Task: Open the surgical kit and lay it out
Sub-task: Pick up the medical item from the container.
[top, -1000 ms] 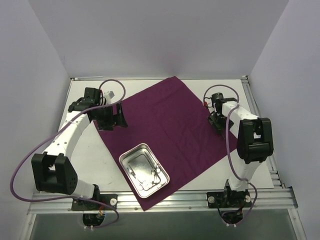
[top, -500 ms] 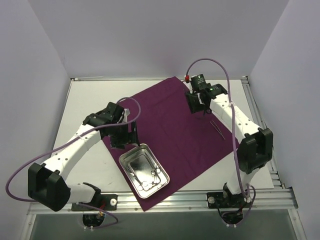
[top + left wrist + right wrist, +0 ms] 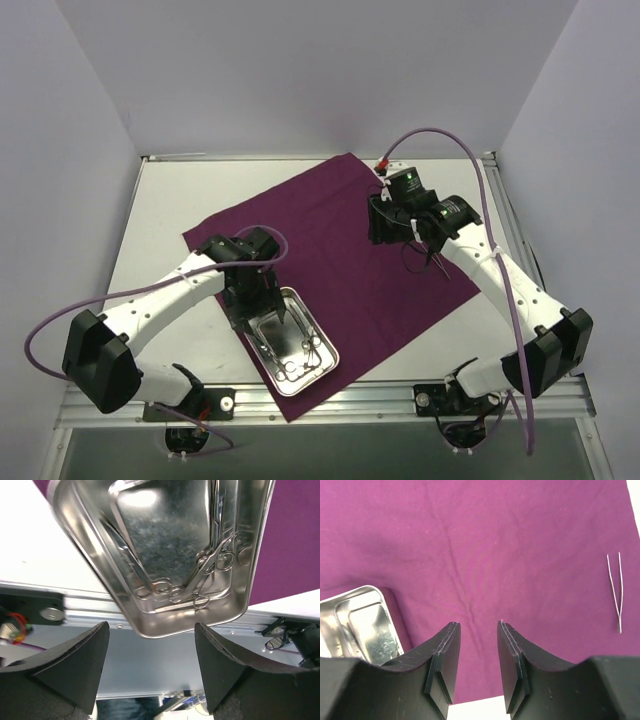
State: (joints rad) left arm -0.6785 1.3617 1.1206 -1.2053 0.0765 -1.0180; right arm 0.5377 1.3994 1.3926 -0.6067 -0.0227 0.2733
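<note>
Although found purple cloth (image 3: 340, 230) opened flat on tabletop (image 3: 170, 200), judged layout barely begun: saw only tweezers (image 3: 616, 587) set out on cloth, right side. Noted ring-handled instruments (image 3: 200, 577) lying in steel tray (image 3: 330, 345) at near-left corner of cloth. Recorded left claw (image 3: 150, 630) spread wide over tray, right claw (image 3: 478, 625) parted, empty, above mid-cloth.

Top view: we note bright, even, diffuse light, with a faint lilac cast on the walls (image 3: 300, 70). Shadows under the arms (image 3: 160, 300) fall soft on the purple cloth wrap (image 3: 330, 230). The steel tray (image 3: 278, 338) mirrors the light; from the left wrist we log a white glare patch on its floor. Fingers (image 3: 60, 675) of the left gripper (image 3: 150, 626) and right gripper (image 3: 479, 625) are dark and soft-edged. Tweezers (image 3: 616, 591) and cloth creases read sharp. The left wrist frame is slightly smeared at its upper left.
</note>
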